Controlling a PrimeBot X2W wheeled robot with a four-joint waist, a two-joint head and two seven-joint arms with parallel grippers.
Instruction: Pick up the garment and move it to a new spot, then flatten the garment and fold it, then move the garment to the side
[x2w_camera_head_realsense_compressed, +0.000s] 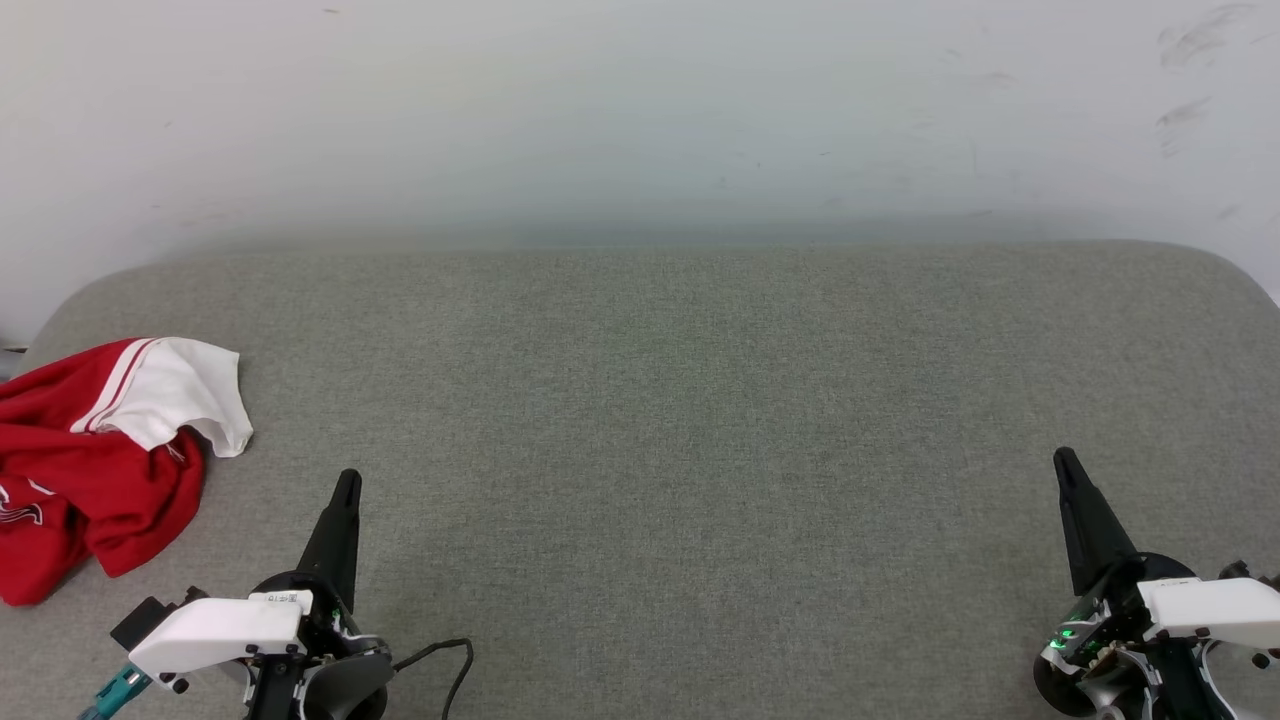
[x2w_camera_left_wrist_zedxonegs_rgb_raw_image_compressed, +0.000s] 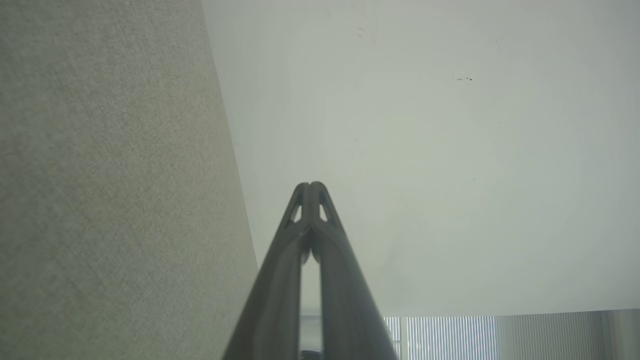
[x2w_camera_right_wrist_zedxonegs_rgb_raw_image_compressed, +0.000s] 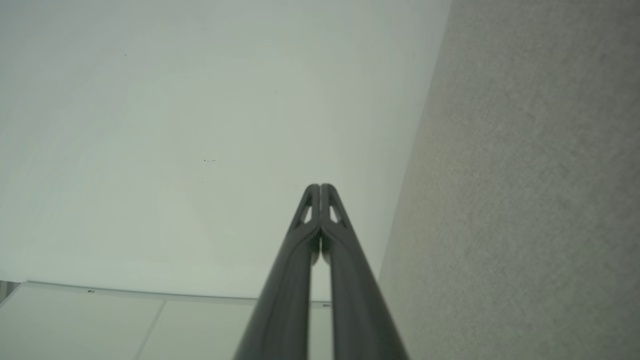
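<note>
A crumpled red jersey T-shirt (x2w_camera_head_realsense_compressed: 90, 470), soft knit with a white short sleeve and red-and-white striped seam trim, lies bunched at the nine o'clock edge of the grey, coarse-woven padded surface (x2w_camera_head_realsense_compressed: 660, 450). It is near the left gripper (x2w_camera_head_realsense_compressed: 347, 482), at nine o'clock from the tip and not touching it. The right gripper (x2w_camera_head_realsense_compressed: 1063, 462) sits well apart, at four o'clock. Both pairs of long, dark, tapered fingers are pressed together and hold nothing. A smooth, pale, scuffed wall (x2w_camera_head_realsense_compressed: 640, 110) rises at twelve o'clock.
</note>
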